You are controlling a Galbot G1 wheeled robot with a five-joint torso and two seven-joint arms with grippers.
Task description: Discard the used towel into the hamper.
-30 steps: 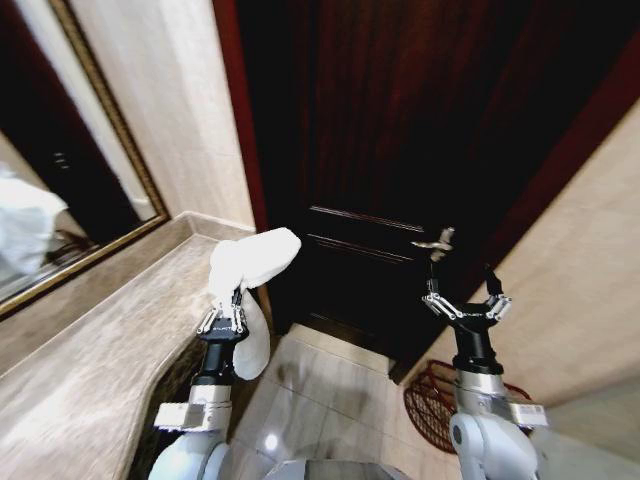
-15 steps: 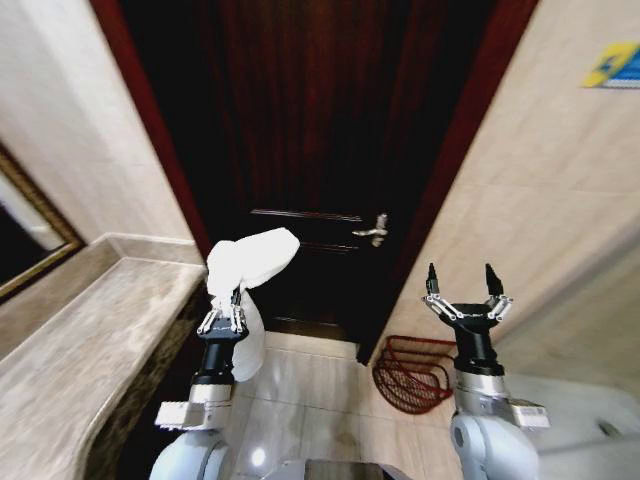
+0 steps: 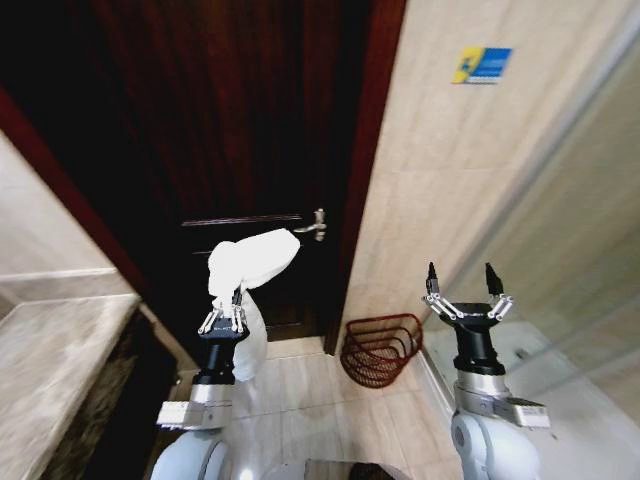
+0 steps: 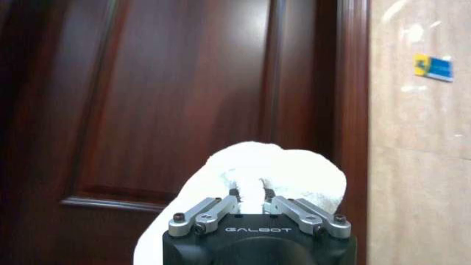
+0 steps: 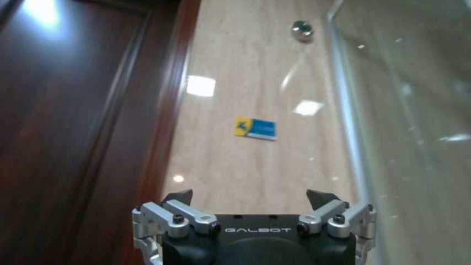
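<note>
My left gripper [image 3: 225, 298] is raised at the left of the head view, shut on a white towel [image 3: 250, 265] that bunches above the fingers and hangs down beside the wrist. In the left wrist view the towel [image 4: 276, 171] bulges over the left gripper [image 4: 250, 194]. The hamper [image 3: 380, 350], a small reddish-brown open-weave basket, stands on the floor by the tiled wall, between my two arms and farther off. My right gripper [image 3: 462, 282] is held up at the right, open and holding nothing. The right wrist view shows its fingertips [image 5: 249, 197] spread apart.
A dark wooden door [image 3: 240, 150] with a metal handle [image 3: 312, 226] faces me. A marble counter [image 3: 50, 370] runs along the left. A beige tiled wall [image 3: 450, 180] carries a blue and yellow sticker [image 3: 480, 64]. A glass panel [image 3: 580, 300] stands on the right.
The whole head view has swung to the right: the mirror has left the view, and the door and hamper have slid left. Both arms hold the same pose.
</note>
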